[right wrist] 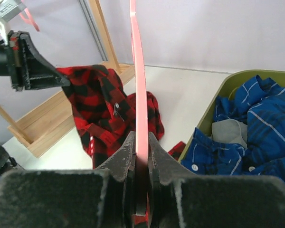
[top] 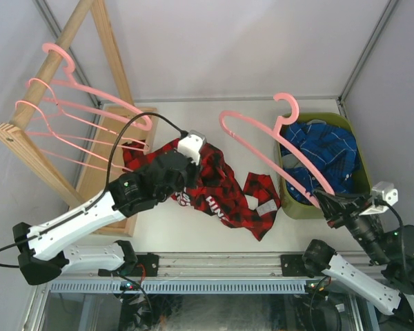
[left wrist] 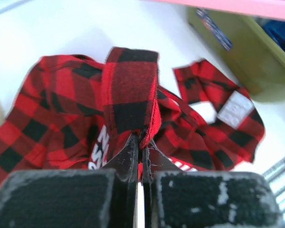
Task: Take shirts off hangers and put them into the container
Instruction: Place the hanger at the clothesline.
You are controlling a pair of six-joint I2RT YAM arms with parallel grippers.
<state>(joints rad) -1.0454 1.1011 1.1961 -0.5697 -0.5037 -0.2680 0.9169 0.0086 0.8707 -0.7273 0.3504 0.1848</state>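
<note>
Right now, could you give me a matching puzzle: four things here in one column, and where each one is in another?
1 red plaid shirt
2 blue plaid shirt
3 loose pink hanger
4 bare pink hangers

A in the green container
B hooked on the wooden rail
C pinched by the left gripper
D clamped in the right gripper

Pairs: 1-C, 2-A, 3-D, 4-B

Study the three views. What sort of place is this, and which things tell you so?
Probably a robotics lab test cell, not a home: a white table boxed in by plain panels, and a wooden rack of pink hangers standing on it.
</note>
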